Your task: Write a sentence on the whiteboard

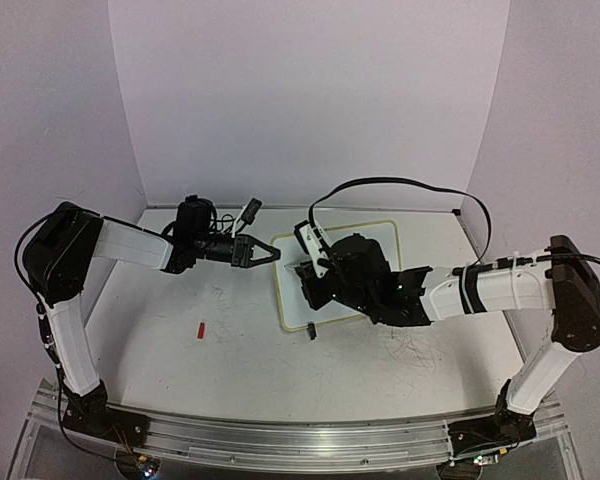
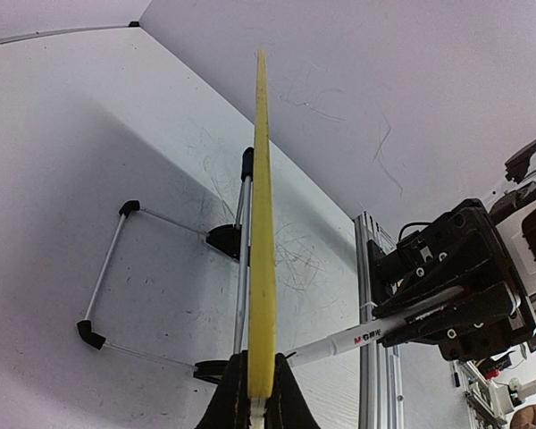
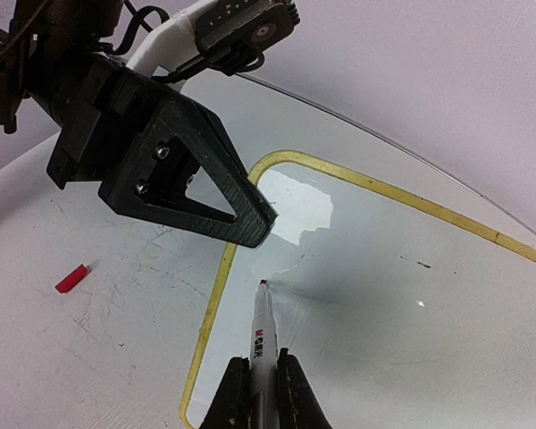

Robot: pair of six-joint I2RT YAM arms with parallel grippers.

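The whiteboard [image 1: 380, 238] stands propped at the table's middle, its pale yellow rim [image 2: 262, 223] edge-on in the left wrist view. My left gripper [image 2: 261, 393] is shut on that rim at the board's left edge [image 1: 273, 254]. My right gripper [image 3: 263, 384] is shut on a white marker [image 3: 264, 335], whose red tip touches the board's white surface [image 3: 384, 295] near its left rim. In the top view the right gripper [image 1: 313, 278] hangs over the board's left half. No sentence shows on the part of the board in view.
A red marker cap [image 1: 201, 330] lies on the scribbled tabletop left of the board, also in the right wrist view [image 3: 71, 279]. The board's wire stand legs [image 2: 107, 268] reach out behind it. A black foot [image 1: 308, 333] sits at its near edge.
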